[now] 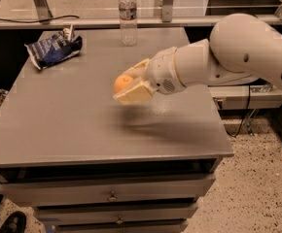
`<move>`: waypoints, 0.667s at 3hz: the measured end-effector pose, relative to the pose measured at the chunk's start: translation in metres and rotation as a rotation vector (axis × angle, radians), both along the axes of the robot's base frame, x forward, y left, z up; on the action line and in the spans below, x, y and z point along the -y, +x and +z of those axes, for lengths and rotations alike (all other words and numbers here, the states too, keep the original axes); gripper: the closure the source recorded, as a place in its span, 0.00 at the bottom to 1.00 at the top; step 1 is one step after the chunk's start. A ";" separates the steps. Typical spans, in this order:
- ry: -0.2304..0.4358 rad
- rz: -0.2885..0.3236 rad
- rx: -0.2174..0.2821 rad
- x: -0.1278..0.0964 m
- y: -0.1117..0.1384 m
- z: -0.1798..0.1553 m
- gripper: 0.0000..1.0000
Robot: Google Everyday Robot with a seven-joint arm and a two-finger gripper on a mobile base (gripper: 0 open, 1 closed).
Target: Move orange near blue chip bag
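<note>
The orange (121, 83) is small, round and bright, and it is held between the cream fingers of my gripper (130, 84), lifted above the middle of the grey table (58, 125). The gripper is shut on it. A shadow lies on the table below it. The blue chip bag (52, 48) is crumpled dark navy foil with white lettering and lies at the table's far left corner, well to the left of and behind the gripper. My white arm reaches in from the right.
A clear plastic water bottle (127, 15) stands upright at the back edge of the table, right of the bag. Drawers (112, 195) sit under the table front. A rail with cables runs behind the table.
</note>
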State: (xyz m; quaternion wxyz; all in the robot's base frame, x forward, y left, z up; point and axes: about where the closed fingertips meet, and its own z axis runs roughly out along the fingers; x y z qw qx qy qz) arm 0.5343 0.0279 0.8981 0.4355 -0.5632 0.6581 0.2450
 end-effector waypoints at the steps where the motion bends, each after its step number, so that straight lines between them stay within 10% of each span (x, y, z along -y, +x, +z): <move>1: 0.000 0.002 0.002 -0.001 0.000 0.000 1.00; 2: 0.020 0.009 0.021 -0.010 0.033 -0.004 1.00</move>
